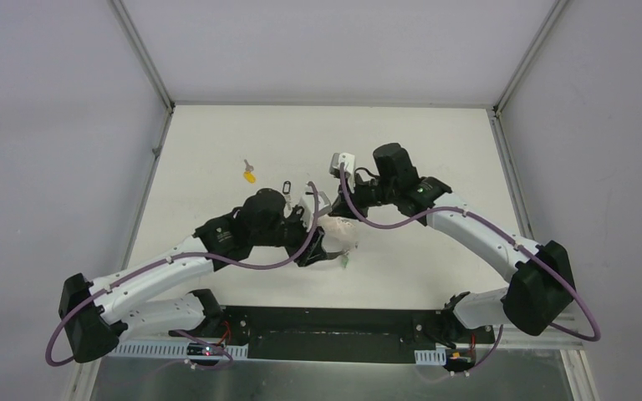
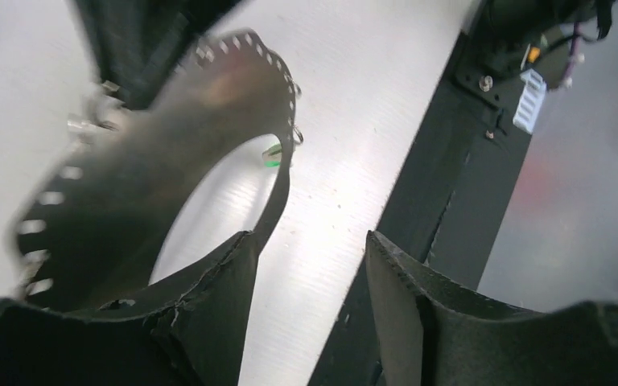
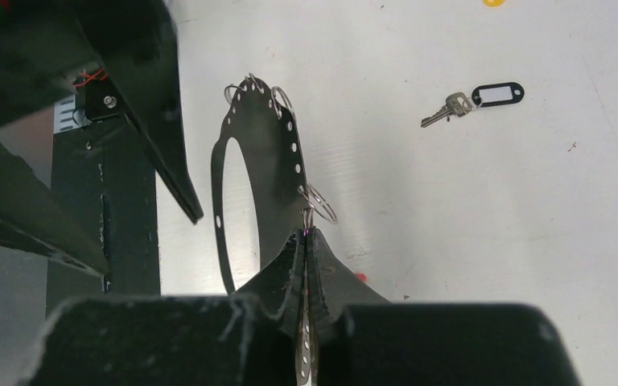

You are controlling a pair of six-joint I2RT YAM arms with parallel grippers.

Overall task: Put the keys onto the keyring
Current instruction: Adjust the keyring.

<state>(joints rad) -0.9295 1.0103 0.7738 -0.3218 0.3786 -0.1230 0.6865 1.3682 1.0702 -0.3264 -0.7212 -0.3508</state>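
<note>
On the white worktop [image 1: 217, 142], the right gripper [image 3: 306, 238] is clamped on the upright keyring [image 3: 278, 161]; the left gripper [image 2: 307, 241], jaws apart, is farther from the black-tagged key [image 1: 284, 185].

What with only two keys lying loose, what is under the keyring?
Through the keyring opening: bare table and a green tag with a silver bit. The band covers the rest, so whether it is threaded is hidden.

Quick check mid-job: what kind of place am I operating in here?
Probably a lab robot test cell: a white table boxed in by plain grey panels on metal frame posts.
</note>
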